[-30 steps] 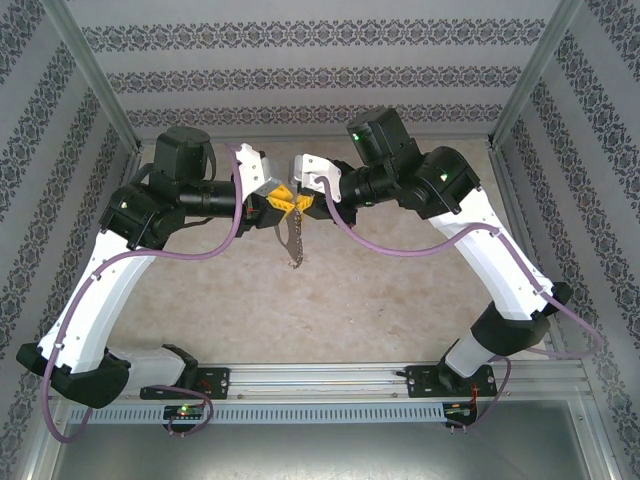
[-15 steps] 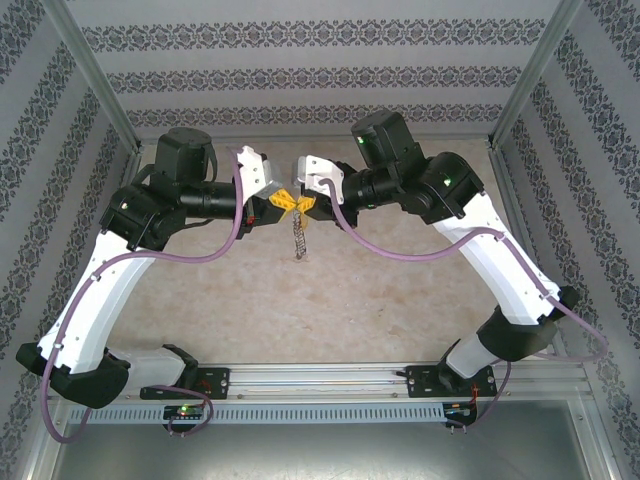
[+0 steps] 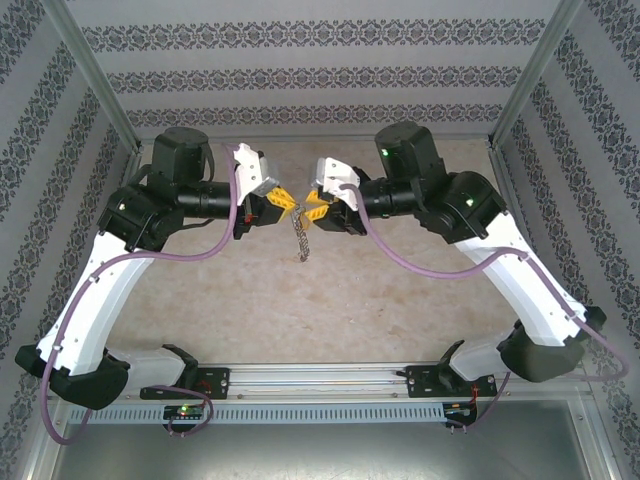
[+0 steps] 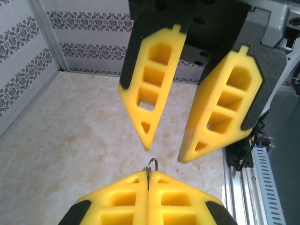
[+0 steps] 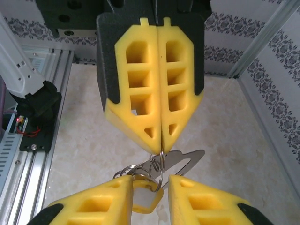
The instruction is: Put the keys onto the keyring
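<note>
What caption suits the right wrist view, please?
Left gripper shut on the thin silvery metal keyring, silver-grey metal keys hanging, right gripper open around a yellow plastic tag.

The right gripper (image 3: 317, 208) now has its jaws parted and sits a little farther from the left gripper (image 3: 284, 203), which now pinches the keyring (image 4: 151, 165). Below that claw, the keys (image 3: 300, 238) hang straighter.

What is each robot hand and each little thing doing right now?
left gripper, fingers shut, pinching the keyring.
right gripper, fingers open, holding nothing.
keyring, held up by the left gripper.
keys, dangling in a bunch under the keyring.
yellow tag, hanging between the right gripper's open fingers.
</note>
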